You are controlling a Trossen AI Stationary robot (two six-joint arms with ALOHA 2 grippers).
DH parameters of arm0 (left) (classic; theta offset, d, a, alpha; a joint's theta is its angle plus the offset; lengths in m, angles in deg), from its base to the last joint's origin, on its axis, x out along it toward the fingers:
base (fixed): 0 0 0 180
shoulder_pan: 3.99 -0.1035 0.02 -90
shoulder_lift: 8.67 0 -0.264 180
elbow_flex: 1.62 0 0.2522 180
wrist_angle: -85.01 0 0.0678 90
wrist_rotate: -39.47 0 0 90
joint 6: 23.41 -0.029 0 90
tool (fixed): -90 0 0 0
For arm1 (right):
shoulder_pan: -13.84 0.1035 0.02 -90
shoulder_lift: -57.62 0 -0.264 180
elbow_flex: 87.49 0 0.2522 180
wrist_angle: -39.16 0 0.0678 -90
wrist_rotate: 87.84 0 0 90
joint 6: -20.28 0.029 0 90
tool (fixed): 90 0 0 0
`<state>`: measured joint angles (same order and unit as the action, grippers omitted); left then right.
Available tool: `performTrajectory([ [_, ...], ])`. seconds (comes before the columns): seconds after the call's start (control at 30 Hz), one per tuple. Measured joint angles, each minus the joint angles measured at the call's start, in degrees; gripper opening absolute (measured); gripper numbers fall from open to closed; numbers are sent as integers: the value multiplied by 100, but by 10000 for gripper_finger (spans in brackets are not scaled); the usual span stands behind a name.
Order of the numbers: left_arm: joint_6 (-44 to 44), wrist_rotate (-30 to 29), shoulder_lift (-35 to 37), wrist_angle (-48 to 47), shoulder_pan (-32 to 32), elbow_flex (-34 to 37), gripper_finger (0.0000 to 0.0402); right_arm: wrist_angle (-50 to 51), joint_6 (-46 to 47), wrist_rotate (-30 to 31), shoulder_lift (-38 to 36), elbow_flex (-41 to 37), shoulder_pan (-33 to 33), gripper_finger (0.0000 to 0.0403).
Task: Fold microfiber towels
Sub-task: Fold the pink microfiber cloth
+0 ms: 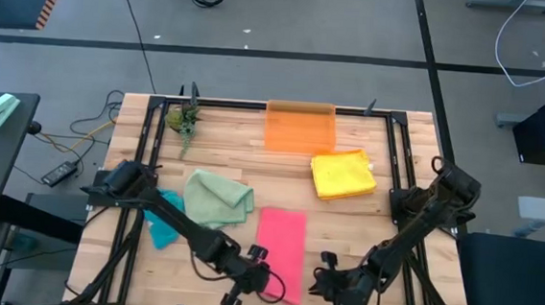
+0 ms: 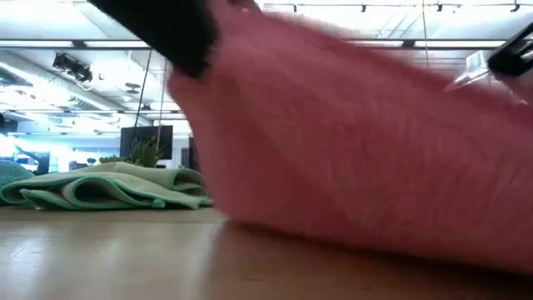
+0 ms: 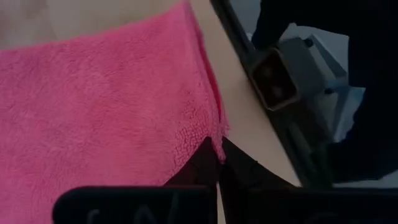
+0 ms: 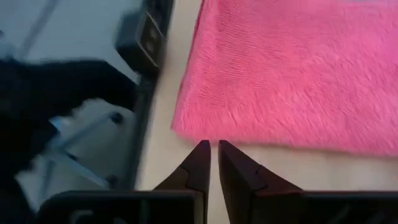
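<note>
Pink towel (image 2: 358, 158) — blurred, filling low view

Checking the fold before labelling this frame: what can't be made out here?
- Pink towel: its near edge in the high view is covered by the left gripper.
- Low view: blurred pink towel fills the frame, hiding both grippers.
- Teal towel: mostly under the left arm.

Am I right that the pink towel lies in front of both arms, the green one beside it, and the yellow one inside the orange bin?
Not quite: the yellow towel lies on the table just in front of the orange bin, not inside it, as the high view shows. The pink towel and green towel are as you say.
</note>
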<state>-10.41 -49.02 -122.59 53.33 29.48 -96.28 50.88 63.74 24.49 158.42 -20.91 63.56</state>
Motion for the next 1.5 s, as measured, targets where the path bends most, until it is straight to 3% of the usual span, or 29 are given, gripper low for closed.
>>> performTrajectory([
  [0.1,115,-269,97,32,158,0,11,-177,-135,166,2,0,152,38],
  [0.3,302,-492,82,-29,173,-9,8,-1054,-1911,201,432,10,301,54],
  [0.4,333,-588,84,-14,124,-9,13,-1816,-2751,208,836,20,275,81],
  [0.53,417,-598,84,-19,70,-9,6,-2004,-3271,266,1249,81,282,135],
  [0.7,436,-594,84,-98,42,-12,14,-2027,-3015,522,1640,363,244,200],
  [0.83,441,-596,87,-173,15,-17,13,-2034,-2990,531,1970,706,193,223],
  [0.97,444,-596,91,-198,11,-20,6,-1776,-2944,573,2094,991,190,223],
  [1.17,464,-593,91,-265,13,-20,16,-1251,-2449,1234,2096,1231,193,215],
  [1.5,438,-596,95,-345,-22,-20,19,-1274,-2107,1329,2148,1239,310,205],
])
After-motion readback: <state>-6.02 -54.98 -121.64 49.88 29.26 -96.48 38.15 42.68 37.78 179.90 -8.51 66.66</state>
